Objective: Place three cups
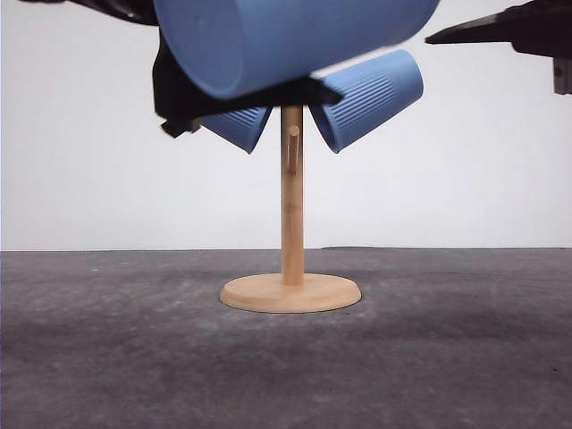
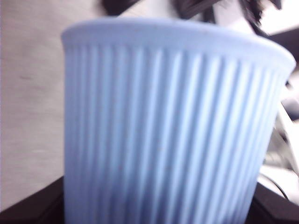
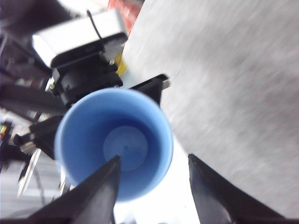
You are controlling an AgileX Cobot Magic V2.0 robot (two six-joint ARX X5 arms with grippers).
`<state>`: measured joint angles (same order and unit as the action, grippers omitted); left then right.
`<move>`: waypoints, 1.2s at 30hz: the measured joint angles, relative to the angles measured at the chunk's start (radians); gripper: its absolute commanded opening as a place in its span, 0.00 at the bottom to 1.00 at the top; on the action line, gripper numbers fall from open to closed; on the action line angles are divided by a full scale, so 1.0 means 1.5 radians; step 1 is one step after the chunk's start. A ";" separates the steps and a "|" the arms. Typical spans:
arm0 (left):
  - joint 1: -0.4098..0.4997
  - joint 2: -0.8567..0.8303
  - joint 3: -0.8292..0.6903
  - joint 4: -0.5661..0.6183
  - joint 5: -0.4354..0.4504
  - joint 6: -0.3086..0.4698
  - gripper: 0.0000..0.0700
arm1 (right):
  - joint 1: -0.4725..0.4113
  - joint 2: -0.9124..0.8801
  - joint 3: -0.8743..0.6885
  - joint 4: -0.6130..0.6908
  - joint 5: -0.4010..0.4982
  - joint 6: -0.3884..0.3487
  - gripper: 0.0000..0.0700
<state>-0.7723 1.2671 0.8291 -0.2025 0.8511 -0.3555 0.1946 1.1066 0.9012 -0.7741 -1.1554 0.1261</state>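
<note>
Grey table (image 1: pixel 107 357), white wall; two cups hung on stand (image 1: pixel 291 223). Third cup (image 1: pixel 286 40) clamped by left gripper (image 1: pixel 237 98), carried toward 12 o'clock peg; right gripper (image 3: pixel 154 186) apart, free.

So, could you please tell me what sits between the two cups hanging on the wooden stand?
In the front view, the stand's upright post rises between the left hung cup and the right hung cup, with one bare peg just below.

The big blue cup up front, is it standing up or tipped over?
Tipped over. The cup lies sideways in the left gripper, above the wooden stand.
</note>
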 measured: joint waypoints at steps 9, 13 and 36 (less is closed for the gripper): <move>0.074 0.000 0.000 -0.001 -0.063 -0.240 0.60 | -0.039 -0.001 0.000 -0.007 0.004 -0.023 0.42; 0.117 0.002 0.000 0.003 -0.064 -0.347 0.60 | -0.039 -0.001 0.000 -0.007 0.005 -0.034 0.42; 0.155 0.252 0.000 0.443 -0.028 -0.726 0.60 | -0.039 -0.001 0.000 0.005 0.008 -0.047 0.42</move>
<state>-0.5395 1.6448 0.8291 0.4613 0.8090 -1.4448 0.1356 1.1057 0.9012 -0.7658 -1.1439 0.0563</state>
